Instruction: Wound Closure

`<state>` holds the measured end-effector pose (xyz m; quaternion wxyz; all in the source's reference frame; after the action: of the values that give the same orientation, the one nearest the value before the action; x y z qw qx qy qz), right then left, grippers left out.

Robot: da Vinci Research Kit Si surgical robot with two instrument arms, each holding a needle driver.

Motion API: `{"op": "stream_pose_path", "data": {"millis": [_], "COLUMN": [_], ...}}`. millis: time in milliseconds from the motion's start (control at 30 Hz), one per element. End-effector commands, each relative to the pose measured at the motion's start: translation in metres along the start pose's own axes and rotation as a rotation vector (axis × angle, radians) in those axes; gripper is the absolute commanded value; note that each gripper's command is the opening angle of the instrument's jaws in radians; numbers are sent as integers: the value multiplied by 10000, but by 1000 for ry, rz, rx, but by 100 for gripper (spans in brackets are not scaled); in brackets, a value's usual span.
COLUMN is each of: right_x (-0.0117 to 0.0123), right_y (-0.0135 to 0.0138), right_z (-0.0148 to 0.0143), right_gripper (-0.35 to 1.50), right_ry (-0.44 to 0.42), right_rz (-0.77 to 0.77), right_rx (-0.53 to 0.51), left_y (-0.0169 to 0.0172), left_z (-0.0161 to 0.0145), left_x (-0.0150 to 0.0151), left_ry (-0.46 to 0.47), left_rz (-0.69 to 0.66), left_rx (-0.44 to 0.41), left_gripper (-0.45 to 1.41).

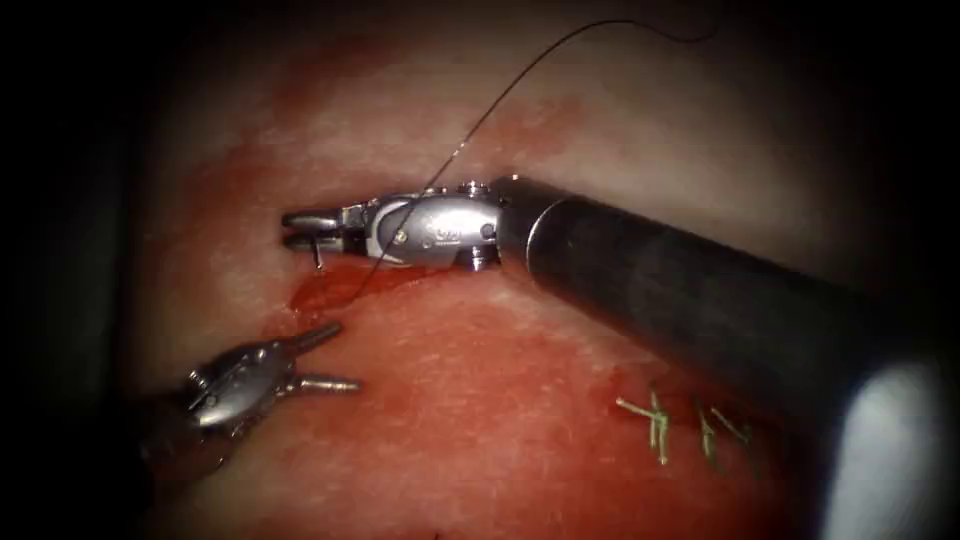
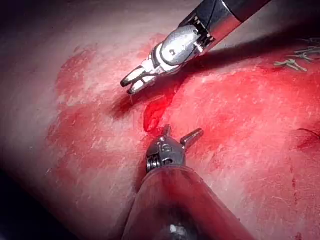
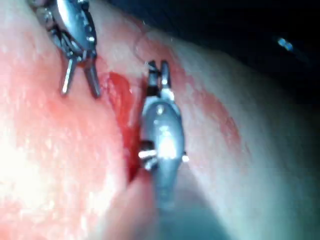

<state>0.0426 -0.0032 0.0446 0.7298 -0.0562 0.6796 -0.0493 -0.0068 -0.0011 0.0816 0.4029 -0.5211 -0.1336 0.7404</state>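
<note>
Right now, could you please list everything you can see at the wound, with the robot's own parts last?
tissue: one piece, pale with red staining, under both tools.
cut: one, dark red, open, between the two tools.
red fluid: wet patches, spread around the cut.
needle: one, thin and metallic, a short end pointing down from the right tool's jaws just above the cut; whether it is in the tissue cannot be told.
thread: one dark strand, from the right tool up and away to the right.
cut ends of thread: several, pale greenish, at stitches right of the cut.
right tool: one, silver, jaws shut on the needle.
left tool: one, silver, jaws open, holding nothing, below the cut.
</note>
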Motion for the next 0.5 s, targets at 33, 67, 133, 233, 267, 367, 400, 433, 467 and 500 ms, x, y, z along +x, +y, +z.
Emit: {"op": "stream_pose_path", "data": {"millis": [33,67,133,233,267,367,400,433,467,500], "right_x": [-4,-4,-6,-7,-7,-6,-6,-6,-6,-6], "right_y": [5,5,7,10,11,17,17,18,18,19], "right_z": [10,10,9,9,9,9,9,10,10,10], "right_gripper": [-35,-35,-35,-35,-35,-35,-35,-35,-35,-35], "right_ry": [3,3,3,4,4,5,5,6,6,6], "right_rz": [4,15,46,48,49,60,66,78,102,114], "right_rx": [0,0,0,-4,-7,-12,-12,-12,-12,-12], "left_y": [0,0,0,-1,-1,-1,-1,-1,-1,-1], "left_z": [8,8,8,7,7,7,7,7,7,7], "left_x": [-5,-5,-5,-5,-5,-5,-5,-5,-5,-5], "left_ry": [0,0,0,0,0,0,0,0,0,0], "left_rz": [-1,-1,-1,-1,-1,-1,0,0,0,0], "left_rx": [-2,-2,-2,-2,-2,-2,-2,-2,-2,-2], "left_gripper": [36,36,36,36,36,36,36,36,36,36]}}
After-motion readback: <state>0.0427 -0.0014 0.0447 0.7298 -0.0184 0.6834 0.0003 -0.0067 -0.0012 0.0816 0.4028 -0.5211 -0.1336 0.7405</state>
